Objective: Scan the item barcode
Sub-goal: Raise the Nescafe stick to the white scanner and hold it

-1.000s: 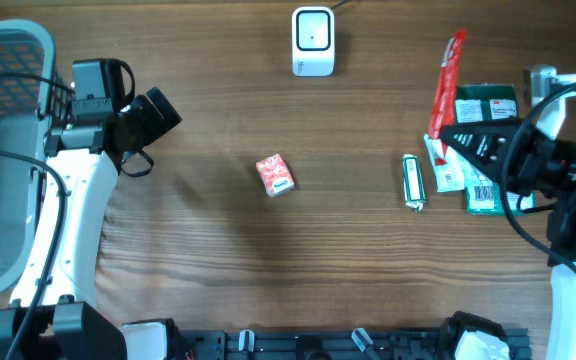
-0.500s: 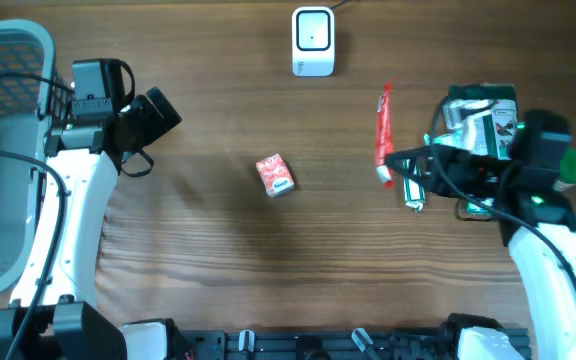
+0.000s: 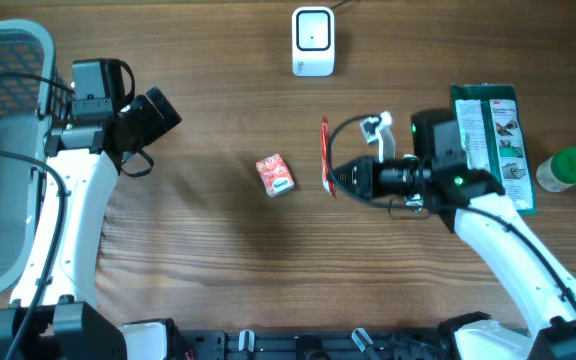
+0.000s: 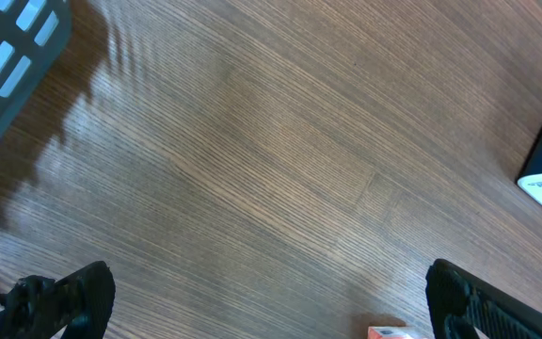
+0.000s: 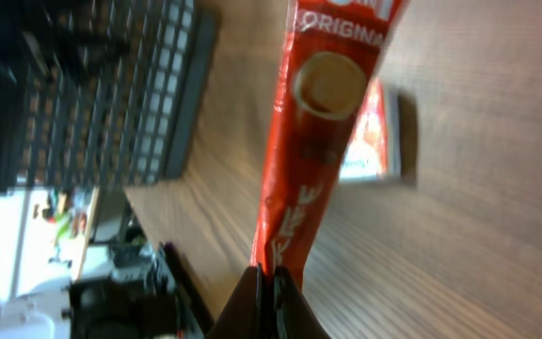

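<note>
- Location: red sachet [image 3: 324,152] held mid-table, short of the scanner [image 3: 313,41], with the right claw [image 3: 340,180] clenched on one end.
- Risk: the thin end-grip may let the sachet flop or slip, so the barcode misses the scanner.
- Left claw [image 3: 160,110] released, idle.

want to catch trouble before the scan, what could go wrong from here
The right fingers pinch the long red sachet only at its very end, so it may swing or slip out. No barcode shows on its visible face, so it may meet the white scanner turned wrong. The small red box lies close by; a low pass could knock it.
</note>
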Action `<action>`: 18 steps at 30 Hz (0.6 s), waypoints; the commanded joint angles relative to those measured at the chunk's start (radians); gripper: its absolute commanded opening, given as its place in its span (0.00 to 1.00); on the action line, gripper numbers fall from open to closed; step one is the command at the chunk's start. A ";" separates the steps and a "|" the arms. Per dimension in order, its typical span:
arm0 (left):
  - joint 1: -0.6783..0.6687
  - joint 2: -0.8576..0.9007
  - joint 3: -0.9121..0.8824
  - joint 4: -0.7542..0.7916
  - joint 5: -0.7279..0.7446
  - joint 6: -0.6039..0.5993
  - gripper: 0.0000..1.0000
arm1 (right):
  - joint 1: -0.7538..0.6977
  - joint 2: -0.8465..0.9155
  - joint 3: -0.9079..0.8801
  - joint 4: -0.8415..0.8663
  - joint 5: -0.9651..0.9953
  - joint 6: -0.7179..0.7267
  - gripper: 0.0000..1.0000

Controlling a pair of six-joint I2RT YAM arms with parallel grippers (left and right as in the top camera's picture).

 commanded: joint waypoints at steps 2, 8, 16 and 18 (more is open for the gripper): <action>0.004 -0.009 0.008 -0.001 -0.010 0.001 1.00 | 0.005 0.103 0.389 -0.288 0.057 -0.127 0.04; 0.004 -0.009 0.008 -0.001 -0.010 0.001 1.00 | 0.037 0.321 0.859 -0.644 0.342 -0.230 0.04; 0.004 -0.009 0.008 -0.001 -0.010 0.002 1.00 | 0.099 0.457 0.927 -0.502 0.647 -0.386 0.05; 0.004 -0.009 0.008 -0.001 -0.010 0.001 1.00 | 0.117 0.493 0.925 -0.462 0.694 -0.496 0.05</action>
